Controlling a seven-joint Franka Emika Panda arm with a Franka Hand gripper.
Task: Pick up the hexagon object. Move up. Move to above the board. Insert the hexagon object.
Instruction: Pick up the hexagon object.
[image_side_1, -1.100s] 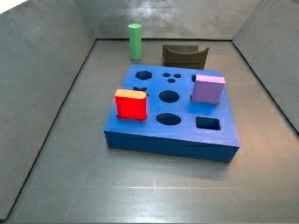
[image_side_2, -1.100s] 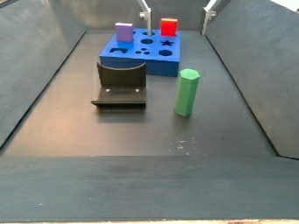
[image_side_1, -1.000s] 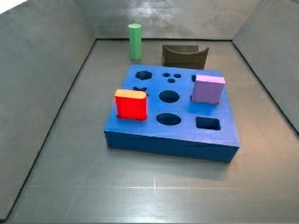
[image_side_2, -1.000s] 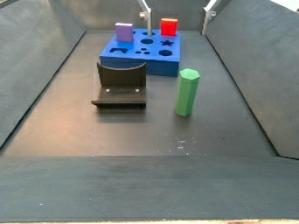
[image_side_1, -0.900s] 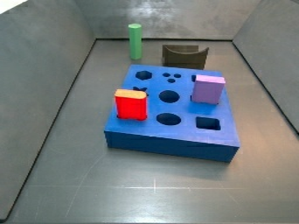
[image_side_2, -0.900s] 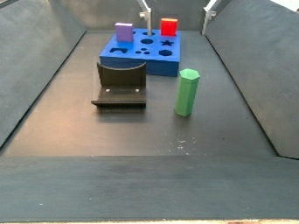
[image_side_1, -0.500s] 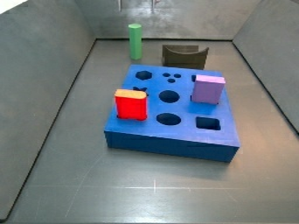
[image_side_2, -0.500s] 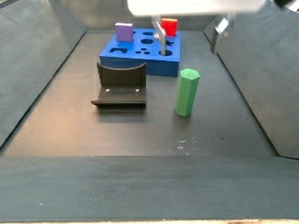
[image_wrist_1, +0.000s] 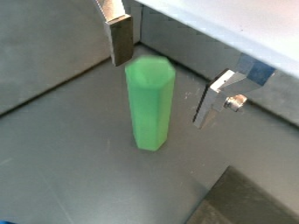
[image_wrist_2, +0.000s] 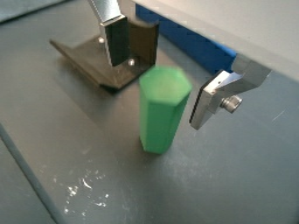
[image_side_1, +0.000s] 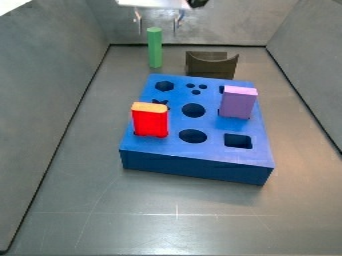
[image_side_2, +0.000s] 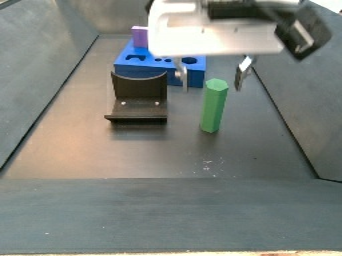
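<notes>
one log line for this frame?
phase: pre-grasp | gripper: open, above green rod, fingers either side | rod: upright on floor | board: hex hole free

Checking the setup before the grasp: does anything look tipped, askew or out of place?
Nothing stands out. The hexagon object stands upright on the floor, the open gripper above it; the red block and purple cube sit on the board.

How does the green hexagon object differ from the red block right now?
The hexagon object is green and slim; the red block is wider and rectangular. The hexagon object stands on the floor under the open gripper; the red block sits on the board. Both stand upright.
</notes>
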